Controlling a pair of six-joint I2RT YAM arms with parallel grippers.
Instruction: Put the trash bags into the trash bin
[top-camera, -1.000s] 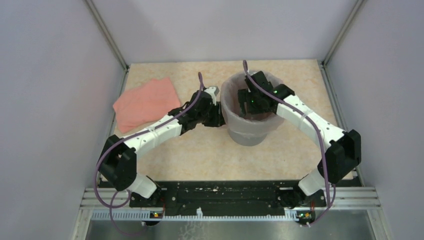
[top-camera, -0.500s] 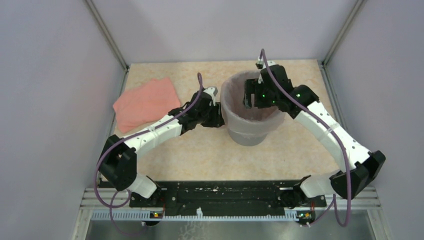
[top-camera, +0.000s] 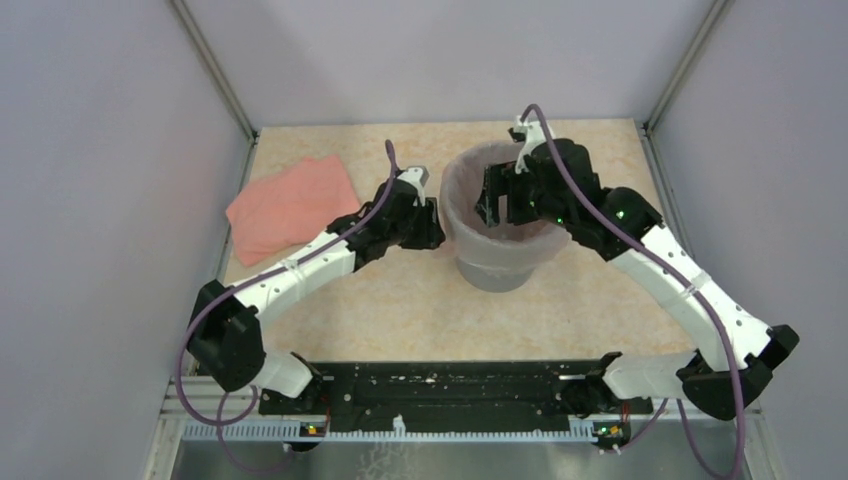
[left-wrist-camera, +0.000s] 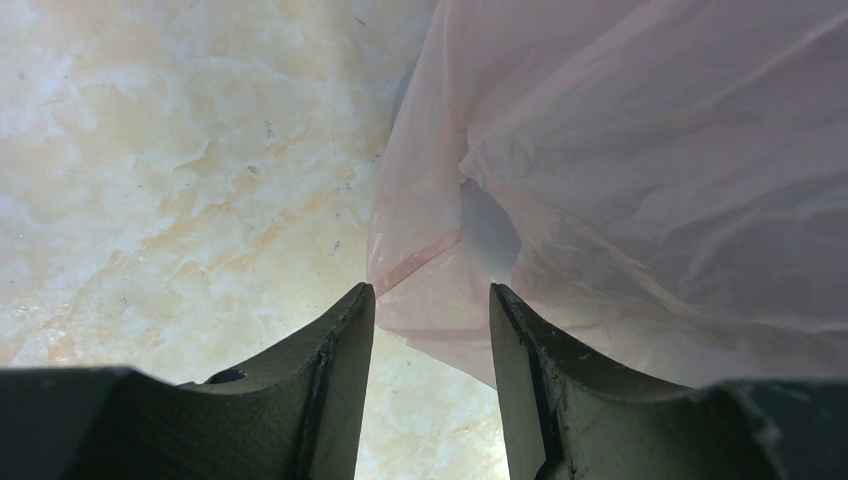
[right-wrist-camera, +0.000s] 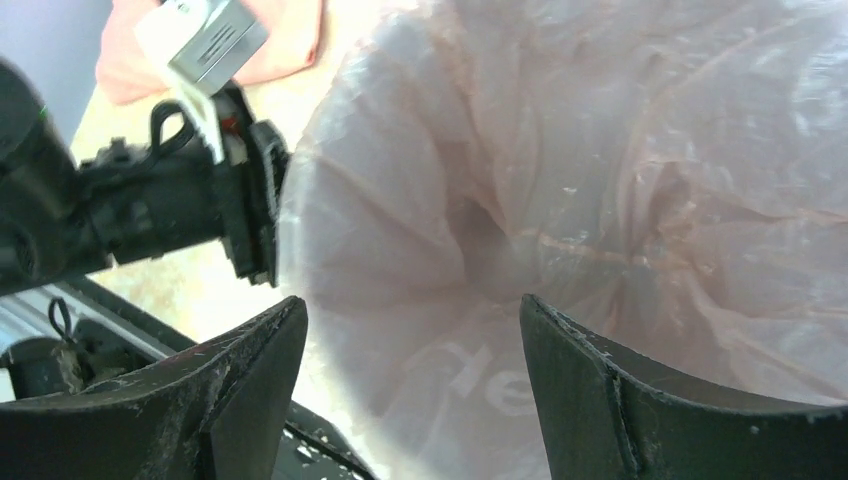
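The grey trash bin (top-camera: 497, 272) stands in the middle of the table. A pale-pink trash bag (top-camera: 462, 222) lines it and hangs over its rim. My left gripper (top-camera: 432, 228) is open at the bin's left outer wall. In the left wrist view the bag's hanging hem (left-wrist-camera: 430, 270) lies just ahead of the open left gripper (left-wrist-camera: 430, 292), not pinched. My right gripper (top-camera: 497, 205) is open and empty above the bin's mouth. The right wrist view looks down past the right gripper (right-wrist-camera: 410, 305) into the crinkled bag (right-wrist-camera: 600, 180).
A folded stack of pink bags (top-camera: 290, 205) lies at the table's back left and also shows in the right wrist view (right-wrist-camera: 290, 40). Grey walls close in the table on three sides. My left arm (right-wrist-camera: 130, 210) is next to the bin's rim.
My right gripper has risen out of the bin's inside to above its mouth, and its arm has swung out to the right. My left gripper has shifted slightly along the bin's wall.
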